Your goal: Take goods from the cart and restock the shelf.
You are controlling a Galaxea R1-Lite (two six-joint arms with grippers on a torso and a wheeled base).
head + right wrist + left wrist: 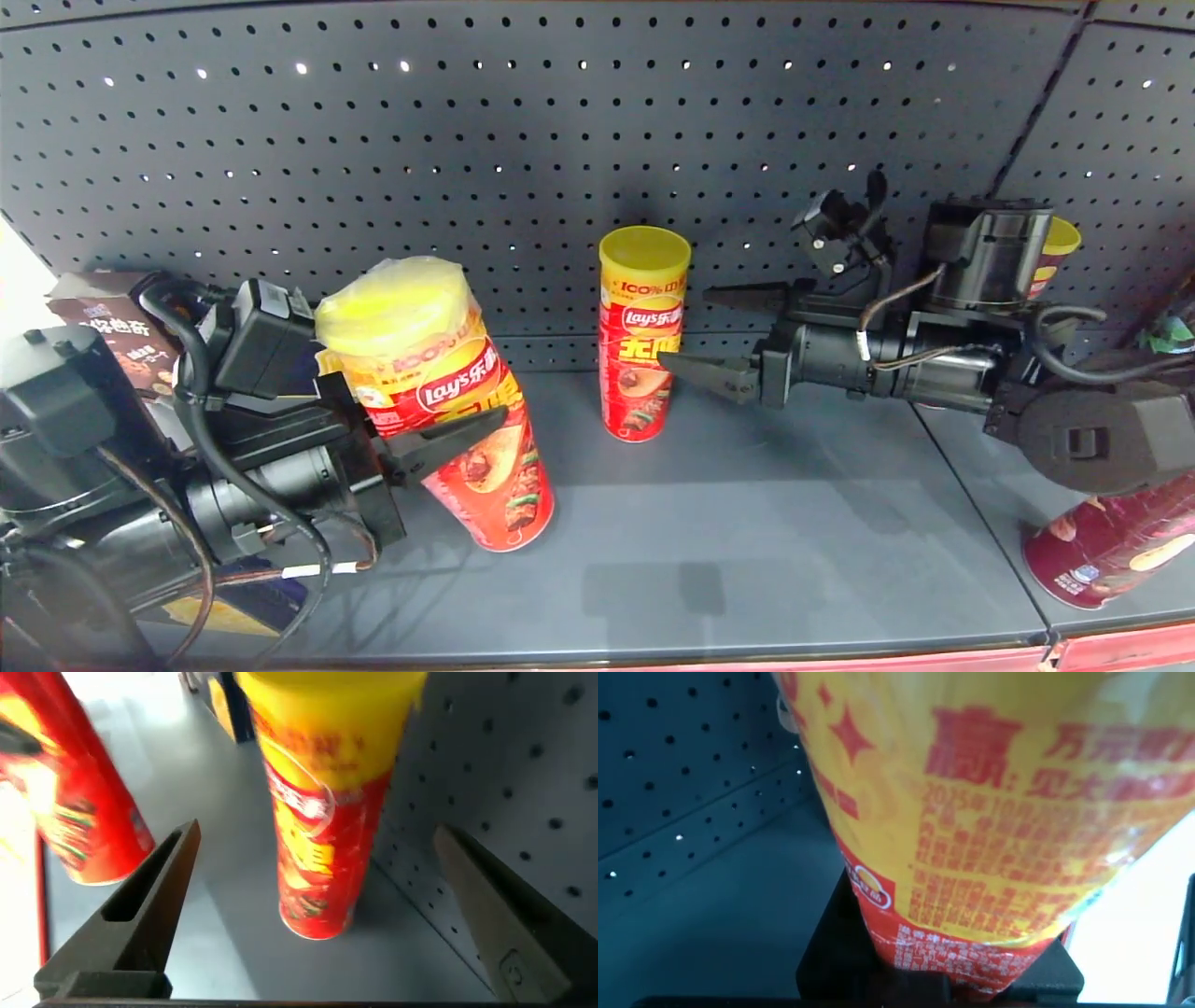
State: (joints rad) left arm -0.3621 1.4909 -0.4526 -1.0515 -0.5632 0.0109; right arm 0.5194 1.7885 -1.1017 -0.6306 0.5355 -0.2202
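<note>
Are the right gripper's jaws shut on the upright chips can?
No, the right gripper has its jaws wide open, clear of the upright chips can.

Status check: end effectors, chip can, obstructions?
Left end effector shut on tilted red-and-yellow cylindrical chip can. Right end effector open, facing upright matching can. Maroon tub far right, apart.

the grey shelf (747,523) carries an upright red chip can (642,345) near its back and a maroon can (1111,551) at right.
</note>
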